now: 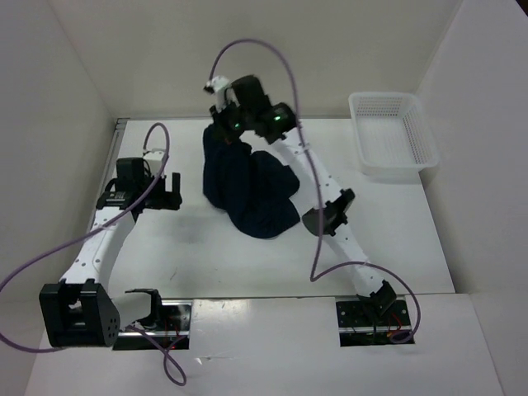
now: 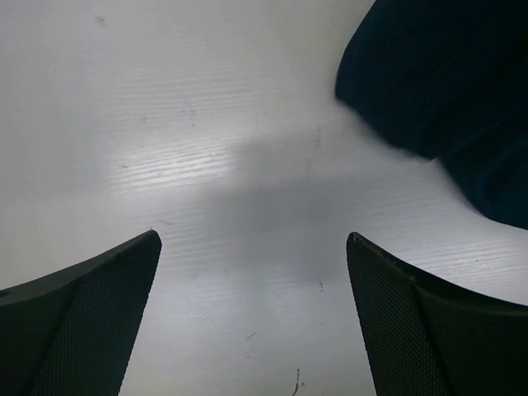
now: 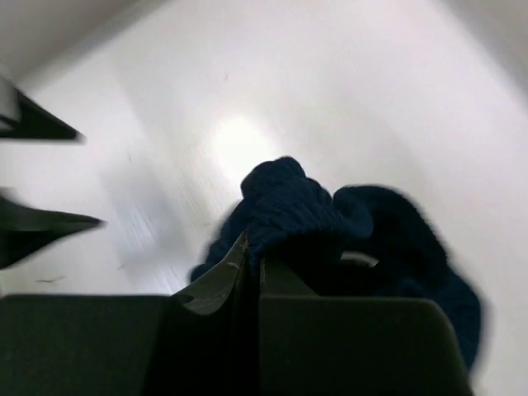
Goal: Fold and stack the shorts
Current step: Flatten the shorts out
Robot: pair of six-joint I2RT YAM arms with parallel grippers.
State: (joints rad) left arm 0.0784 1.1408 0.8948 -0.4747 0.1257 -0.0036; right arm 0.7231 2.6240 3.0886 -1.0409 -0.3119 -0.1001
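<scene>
Top external view showed the shorts (image 1: 247,191) as a crumpled navy heap with its far end held up off the table (image 1: 388,239), running from the far middle toward the centre, not flat and not folded. White basket (image 1: 389,136) sat at the far right, well apart from them.

Right wrist view: right gripper (image 3: 250,257) had its jaws pressed together on a bunched ridge of the fabric at the heap's far end. Which part of the garment that was, waistband or leg hem, could not be told; no drawstring visible.

Left wrist view: left gripper (image 2: 252,238) was spread wide, holding nothing, over bare table with the shorts' edge just ahead and to its right, not touching.

Step judged: pick up one end so the heap could be opened out before folding. To do it well, the right arm should probably lift straight up and slowly, letting the cloth hang free and untangle, then lay it back flat. The pinch looked thin, but a shake or regrasp might be needed. The left arm would have to come in and take a second corner to spread the cloth. Risk: fabric slipping from a shallow pinch.
</scene>
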